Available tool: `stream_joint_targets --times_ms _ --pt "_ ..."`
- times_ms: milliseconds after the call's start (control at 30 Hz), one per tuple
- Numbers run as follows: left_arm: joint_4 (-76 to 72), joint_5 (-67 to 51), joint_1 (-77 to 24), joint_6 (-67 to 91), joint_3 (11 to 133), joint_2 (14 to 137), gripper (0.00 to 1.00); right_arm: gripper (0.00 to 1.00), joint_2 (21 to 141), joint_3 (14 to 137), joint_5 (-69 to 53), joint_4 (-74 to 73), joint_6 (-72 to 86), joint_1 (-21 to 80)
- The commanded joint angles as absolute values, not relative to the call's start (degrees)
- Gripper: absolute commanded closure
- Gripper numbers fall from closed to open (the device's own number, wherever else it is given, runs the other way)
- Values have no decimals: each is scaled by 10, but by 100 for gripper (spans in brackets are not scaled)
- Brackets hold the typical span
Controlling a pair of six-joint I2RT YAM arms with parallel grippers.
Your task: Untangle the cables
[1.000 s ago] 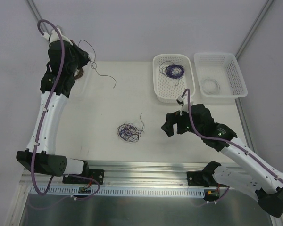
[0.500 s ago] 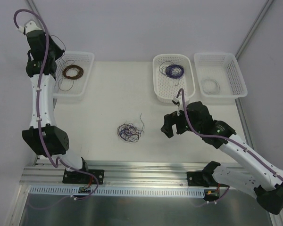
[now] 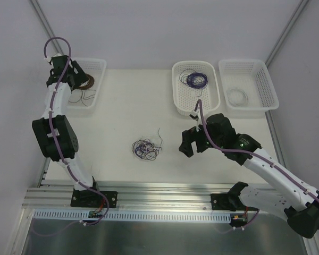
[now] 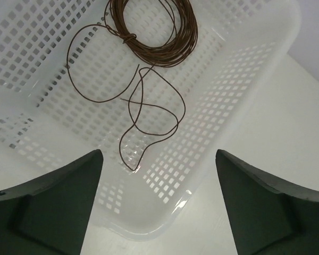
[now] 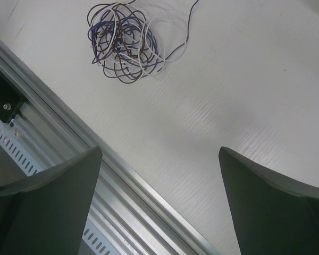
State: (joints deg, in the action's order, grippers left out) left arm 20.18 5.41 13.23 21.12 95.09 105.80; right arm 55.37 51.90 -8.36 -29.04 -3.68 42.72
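The cables [image 3: 145, 149] lie as a small knot of purple, dark and white hair-thin strands on the table's middle, also seen at the top of the right wrist view [image 5: 125, 45]. My right gripper [image 3: 194, 144] hovers just right of the knot, open [image 5: 159, 207], with nothing between its fingers. My left gripper [image 3: 74, 79] hangs over the left basket [image 3: 98, 64], open [image 4: 159, 202] and empty. Below it a loose brown strand [image 4: 149, 106] lies squiggled on the basket floor [image 4: 244, 79], next to a round brown coil [image 4: 154, 26].
A middle basket [image 3: 176, 93] holds a purple coil [image 3: 194, 79]. A right basket [image 3: 268, 87] holds a white coil [image 3: 236, 95]. An aluminium rail [image 3: 159, 191] runs along the near table edge, close under the right gripper [image 5: 69, 106].
The left arm came down lower above the left basket and its gripper opened, leaving the brown strand in the basket. The right gripper edged slightly left toward the knot.
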Motion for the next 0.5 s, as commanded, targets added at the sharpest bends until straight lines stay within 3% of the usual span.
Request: stream_joint_targets --times_ms 0,67,333,467 --pt "179 55 138 225 922 947 6 3 559 542 -86 -292 -34 426" --pt "184 35 138 235 890 917 1 3 567 543 -88 -290 -25 426" --pt "208 -139 123 313 719 743 1 3 610 539 -91 -263 30 426" --pt "213 -201 45 327 589 674 1 1 628 528 -102 -229 54 427"
